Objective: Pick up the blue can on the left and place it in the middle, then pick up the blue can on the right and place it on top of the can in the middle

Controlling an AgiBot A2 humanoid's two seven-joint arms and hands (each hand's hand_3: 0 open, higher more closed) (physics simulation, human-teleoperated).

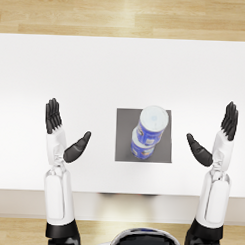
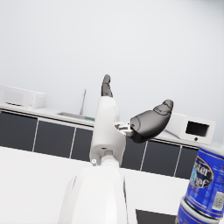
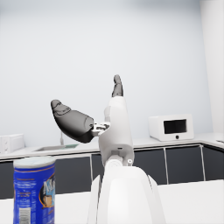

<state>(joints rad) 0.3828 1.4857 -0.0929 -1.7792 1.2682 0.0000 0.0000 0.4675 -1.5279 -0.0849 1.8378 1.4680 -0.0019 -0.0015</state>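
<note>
A: Two cans are stacked on the grey mat [image 1: 125, 139] at the middle of the white surface [image 1: 96, 68]. The top can [image 1: 152, 124] sits on the bottom can [image 1: 141, 147], and from the head view it looks offset toward the far right rather than square over it, though the steep angle may exaggerate that.

B: And the robot hands?

A: Both are empty. The left robot hand [image 1: 61, 132] is well to the left of the mat, fingers straight and thumb spread wide, holding nothing. The right robot hand [image 1: 216, 138] mirrors it on the other side, just as wide open, well apart from the stack.

B: So the stacking looks done?

A: I judge so. What remains is to retreat cleanly. Doing that well means keeping both hands clear of the stack, drawing them back and outward, never across the mat.

B: Any risk?

A: The stack itself. If the top can really overhangs, a bump to the surface or a brush from a thumb could tip it. In the left wrist view the top can [image 2: 206, 181] seems seated on the rim of the one below [image 2: 192, 215], but the joint is cut off at the edge, so I cannot tell how well it is centred.

B: Then move slowly.

A: Yes, with no sudden arm swings.
</note>
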